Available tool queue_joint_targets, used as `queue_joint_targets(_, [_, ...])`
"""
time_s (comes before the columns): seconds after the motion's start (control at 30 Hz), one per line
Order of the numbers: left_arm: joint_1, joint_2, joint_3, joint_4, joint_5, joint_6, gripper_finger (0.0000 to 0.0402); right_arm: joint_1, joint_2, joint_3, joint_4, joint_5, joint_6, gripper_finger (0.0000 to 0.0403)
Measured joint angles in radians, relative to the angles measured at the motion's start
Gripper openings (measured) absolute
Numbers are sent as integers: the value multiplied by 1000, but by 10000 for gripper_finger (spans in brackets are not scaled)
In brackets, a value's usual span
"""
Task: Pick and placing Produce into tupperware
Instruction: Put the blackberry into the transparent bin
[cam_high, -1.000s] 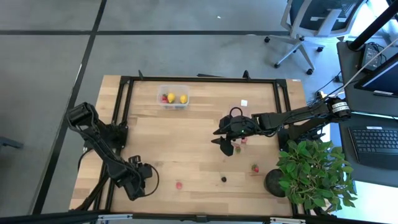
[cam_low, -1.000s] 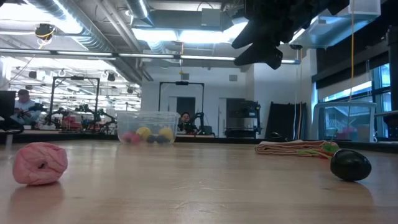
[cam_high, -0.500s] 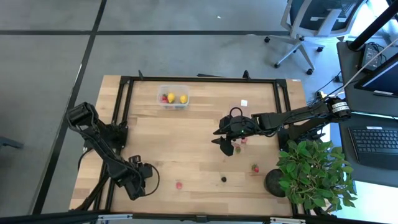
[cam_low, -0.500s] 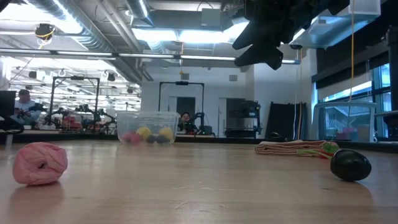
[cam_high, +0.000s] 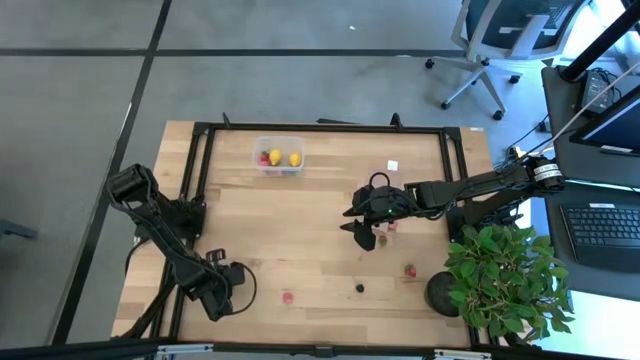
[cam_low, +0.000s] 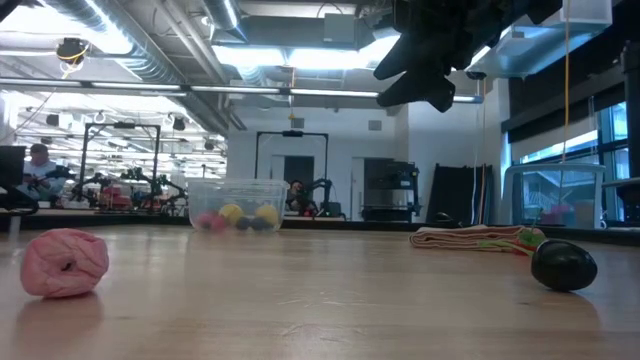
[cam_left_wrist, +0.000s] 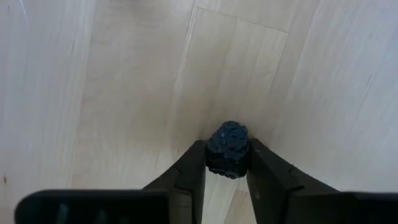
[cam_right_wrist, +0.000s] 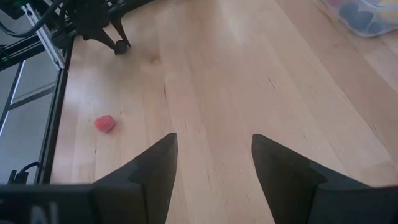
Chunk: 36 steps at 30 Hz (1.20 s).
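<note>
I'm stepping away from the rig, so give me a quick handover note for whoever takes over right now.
Left gripper: at the table's near-left corner, shut on a dark berry.
Right gripper: open, empty, hovering right of mid-table.
Tupperware: at the far edge, holding two yellow pieces and a red one.
Left: carry the dark berry over, then collect the loose pink piece, black piece and red piece along the near side.

Overhead and table-level views share the tupperware (cam_high: 278, 155); wrists look close.

L claw (cam_left_wrist: 227, 171) low at near-left corner, pinched shut; R claw (cam_right_wrist: 213, 163) mid-table, fingers apart.
</note>
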<state>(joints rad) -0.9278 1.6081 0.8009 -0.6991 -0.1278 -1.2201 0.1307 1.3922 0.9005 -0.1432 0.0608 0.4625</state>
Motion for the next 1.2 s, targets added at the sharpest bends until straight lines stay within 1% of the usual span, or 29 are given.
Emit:
queue_joint_targets(0.07, [12, -5, 0, 1, 3, 9, 83, 0, 0, 0, 0, 0, 0, 209])
queue_joint_targets(0.2, [56, -24, -4, 3, 22, 82, 83, 0, 0, 0, 0, 0, 0, 209])
queue_joint_targets(0.37, [174, -97, -5, -9, -9, 132, 83, 0, 0, 0, -2, 0, 0, 209])
queue_joint_targets(0.47, [275, -164, -4, -25, -41, 187, 83, 0, 0, 0, 2, 0, 4, 209])
queue_joint_targets(0.57, [403, -231, -3, -32, -98, 267, 83, 0, 0, 0, 15, 0, 4, 209])
queue_joint_targets(0.67, [564, -283, -2, -13, -149, 394, 83, -4, 0, 0, 28, 0, 2, 209])
queue_joint_targets(0.73, [686, -302, -2, -5, -160, 483, 83, -10, 0, 0, 36, -1, 2, 209])
queue_joint_targets(0.87, [932, -310, -2, 69, -157, 638, 83, -25, 0, 0, 45, -1, -2, 209])
queue_joint_targets(0.97, [1095, -310, -2, 150, -123, 736, 83, -31, 0, 0, 44, -1, -3, 209])
queue_joint_targets(1.07, [1228, -310, -2, 238, -68, 823, 83, -31, 0, 0, 43, -1, -20, 209])
queue_joint_targets(1.13, [1304, -310, -2, 286, -48, 851, 83, -31, 0, 0, 43, -1, -32, 209])
queue_joint_targets(1.2, [1371, -310, -2, 324, -6, 857, 83, -31, 0, 0, 43, -1, -46, 209])
